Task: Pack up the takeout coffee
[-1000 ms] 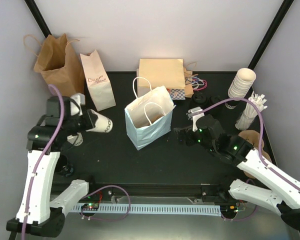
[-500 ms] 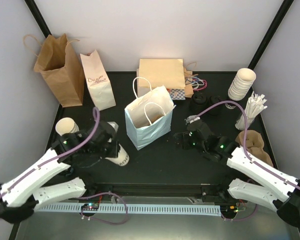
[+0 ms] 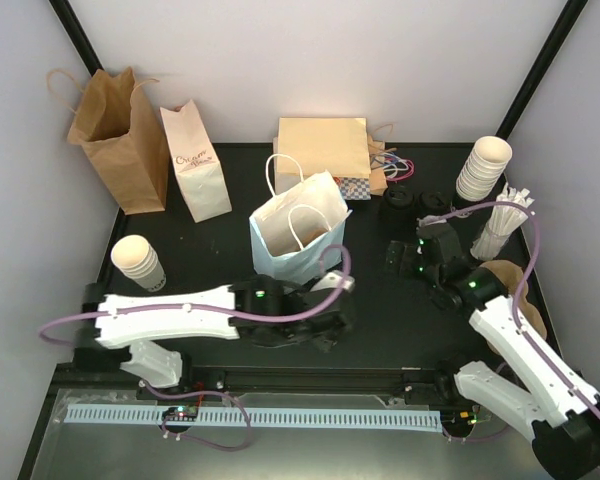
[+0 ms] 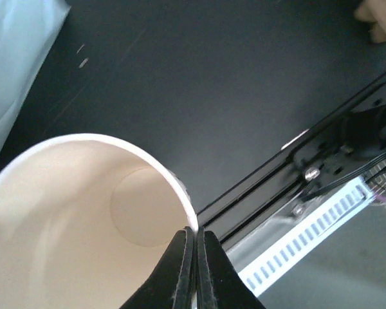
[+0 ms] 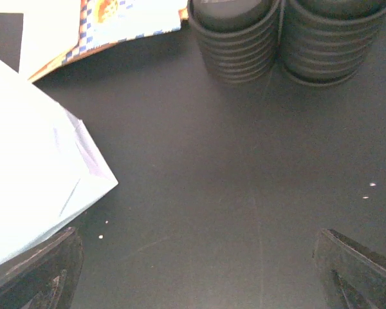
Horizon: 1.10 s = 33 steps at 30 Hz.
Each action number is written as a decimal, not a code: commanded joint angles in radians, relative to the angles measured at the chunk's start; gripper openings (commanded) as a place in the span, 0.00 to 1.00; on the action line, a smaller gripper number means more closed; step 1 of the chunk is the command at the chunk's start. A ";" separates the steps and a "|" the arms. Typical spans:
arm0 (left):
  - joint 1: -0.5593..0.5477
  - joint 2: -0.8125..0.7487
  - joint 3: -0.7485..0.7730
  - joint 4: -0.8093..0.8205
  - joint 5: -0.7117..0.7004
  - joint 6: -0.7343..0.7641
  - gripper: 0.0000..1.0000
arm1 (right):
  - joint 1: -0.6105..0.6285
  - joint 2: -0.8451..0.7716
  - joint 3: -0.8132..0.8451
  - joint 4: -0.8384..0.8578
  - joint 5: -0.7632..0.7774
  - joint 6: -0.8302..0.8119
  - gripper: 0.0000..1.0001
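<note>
Cream-white paper makes up the takeout coffee cup, which has no lid on it: the left wrist view looks straight into its open mouth, down to the round bottom. The left gripper has it by the rim, its two dark fingers pinched almost together with the cup wall between them, one inside and one outside. From above, the cup sits near the front middle of the black table, just in front of the near right corner of the white handled bag, with the left arm stretched across from its base to reach there; whether the cup touches the table cannot be told. The right gripper hangs over bare table to the right of that bag, its jaws spread wide and holding nothing. Just beyond it stand two stacks of black lids side by side. Farther right are a tall stack of bare cups and a bundle of white sticks. On the left side a short stack of cups stands apart, with a small printed white bag and an open brown bag behind it.
</note>
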 commanded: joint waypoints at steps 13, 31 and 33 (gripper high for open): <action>0.105 0.454 0.357 0.145 -0.136 0.504 0.02 | -0.023 -0.259 0.140 -0.247 0.484 0.137 1.00; 0.172 0.556 0.239 0.295 -0.051 0.537 0.05 | -0.023 -0.274 0.102 -0.240 0.448 0.142 1.00; 0.174 0.562 0.253 0.274 -0.054 0.526 0.18 | -0.023 -0.278 0.099 -0.234 0.443 0.141 1.00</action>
